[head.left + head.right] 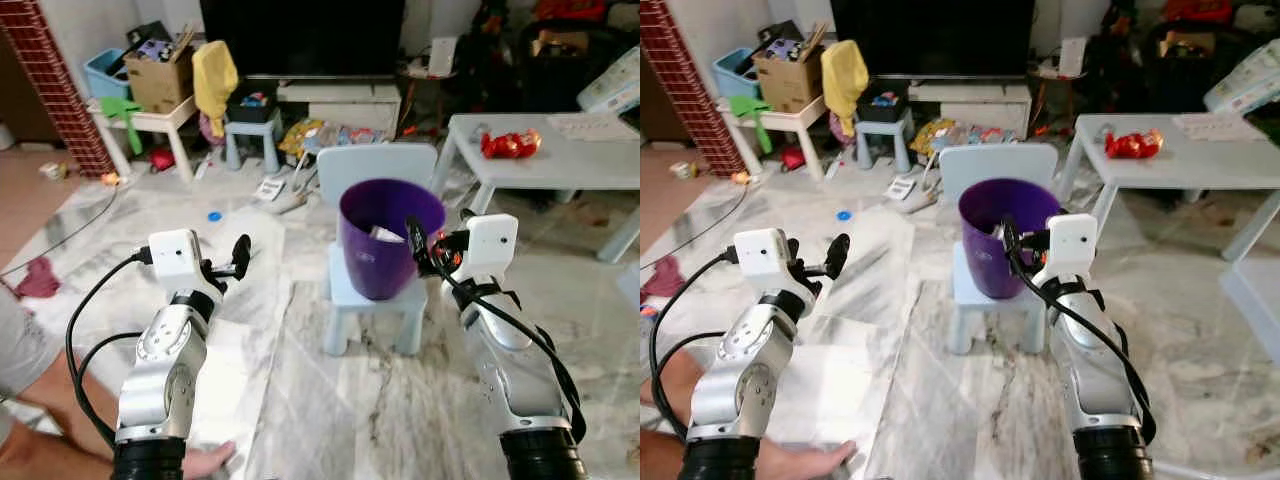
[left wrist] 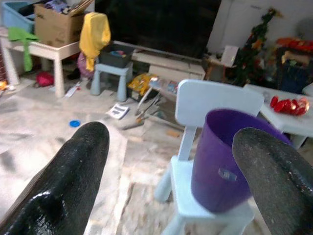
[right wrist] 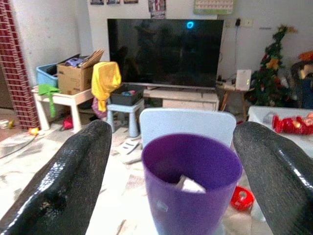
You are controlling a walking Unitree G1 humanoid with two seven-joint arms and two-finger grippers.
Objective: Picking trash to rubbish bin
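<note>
A purple bin [image 1: 385, 255] stands on the seat of a small pale-blue chair [image 1: 375, 165] on the marble floor. A white crumpled scrap [image 3: 190, 185] lies inside it. My right gripper [image 1: 435, 238] hovers at the bin's near right rim, open, with nothing between its fingers [image 3: 68, 181]. My left gripper [image 1: 232, 262] is held up to the left of the chair, also open and empty; between its fingers [image 2: 73, 171] the bin [image 2: 220, 171] appears ahead and to the right.
A white table [image 1: 590, 165] on the right carries a red shiny wrapper [image 1: 510, 145]. Papers [image 1: 270, 188], a blue cap [image 1: 214, 215] and packets [image 1: 305, 135] litter the floor before the TV stand. A person's foot [image 1: 205, 460] rests on the floor by my left arm.
</note>
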